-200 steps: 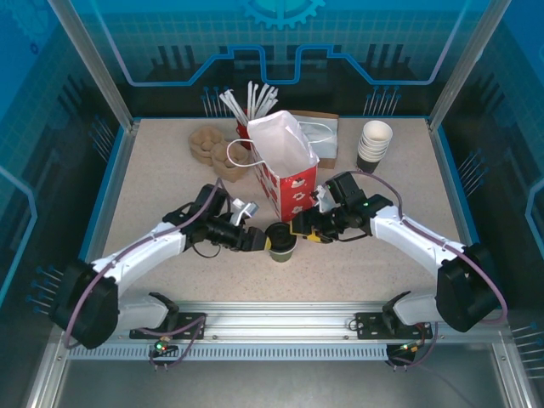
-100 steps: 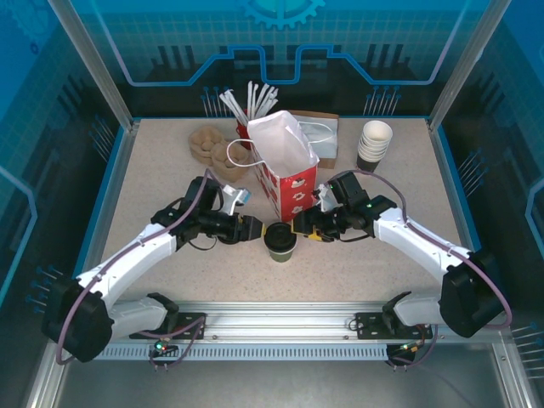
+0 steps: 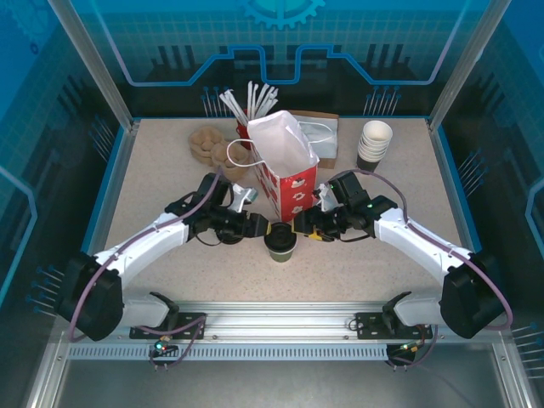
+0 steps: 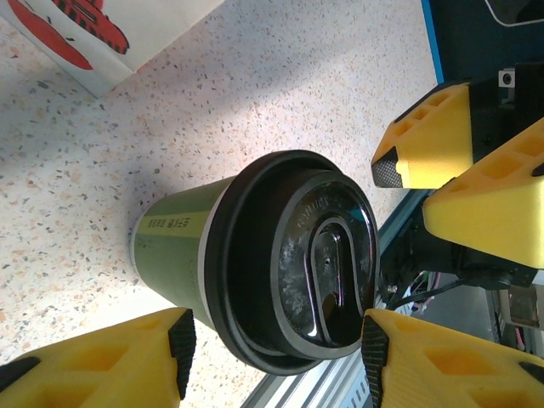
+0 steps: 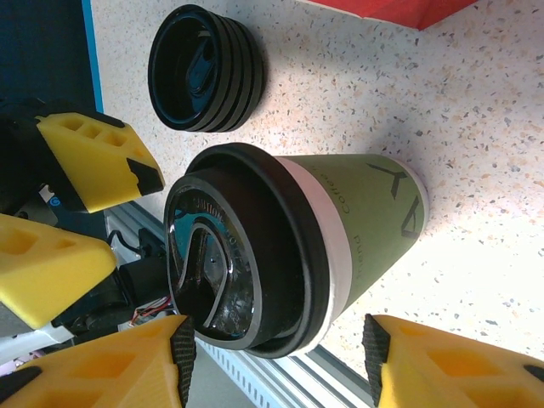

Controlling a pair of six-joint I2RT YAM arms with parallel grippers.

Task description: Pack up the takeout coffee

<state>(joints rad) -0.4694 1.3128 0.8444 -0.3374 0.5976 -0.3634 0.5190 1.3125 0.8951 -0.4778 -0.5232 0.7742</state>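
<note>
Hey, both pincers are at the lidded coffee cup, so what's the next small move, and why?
Probably open the left pincer at the takeout coffee. Its pads closely flank the black lid, and the cup stands upright beside the open paper bag. The right pincer shows a gap on one side, so it seems less in need of opening.

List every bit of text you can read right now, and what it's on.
"Coffe…": on the green side of the takeout coffee, right wrist view; ending unclear.
Small print on the cup's pale stripe, left wrist view: too small to read.
Raised marks on the black lid: too blurred to read.
Red and white paper bag: pattern only, no legible words.
</note>
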